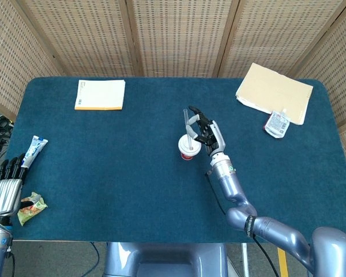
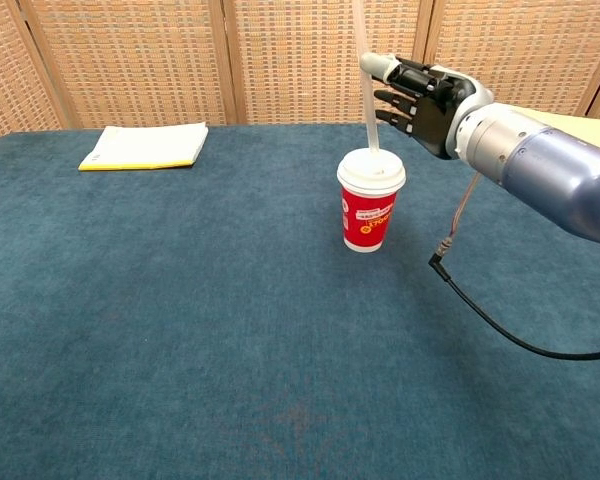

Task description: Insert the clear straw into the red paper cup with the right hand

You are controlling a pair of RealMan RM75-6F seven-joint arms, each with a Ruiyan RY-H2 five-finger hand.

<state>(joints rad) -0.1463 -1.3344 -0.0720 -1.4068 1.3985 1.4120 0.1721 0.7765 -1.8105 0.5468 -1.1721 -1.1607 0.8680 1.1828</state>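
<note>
The red paper cup (image 1: 188, 151) (image 2: 370, 217) with a white lid stands upright near the middle of the blue table. The clear straw (image 1: 187, 127) (image 2: 368, 100) rises almost upright from the lid's centre, its lower end at the lid opening. My right hand (image 1: 206, 132) (image 2: 425, 90) is just right of and above the cup and pinches the straw partway up, with its other fingers spread. My left hand (image 1: 7, 190) rests off the table's front-left corner, fingers stretched out and holding nothing; the chest view does not show it.
A yellow-edged notebook (image 1: 100, 94) (image 2: 145, 146) lies at the back left. A manila folder (image 1: 275, 92) and a small pouch (image 1: 276, 123) are at the back right. A tube (image 1: 34, 149) and a green packet (image 1: 32, 209) lie by the left edge. A black cable (image 2: 500, 325) trails under the right arm.
</note>
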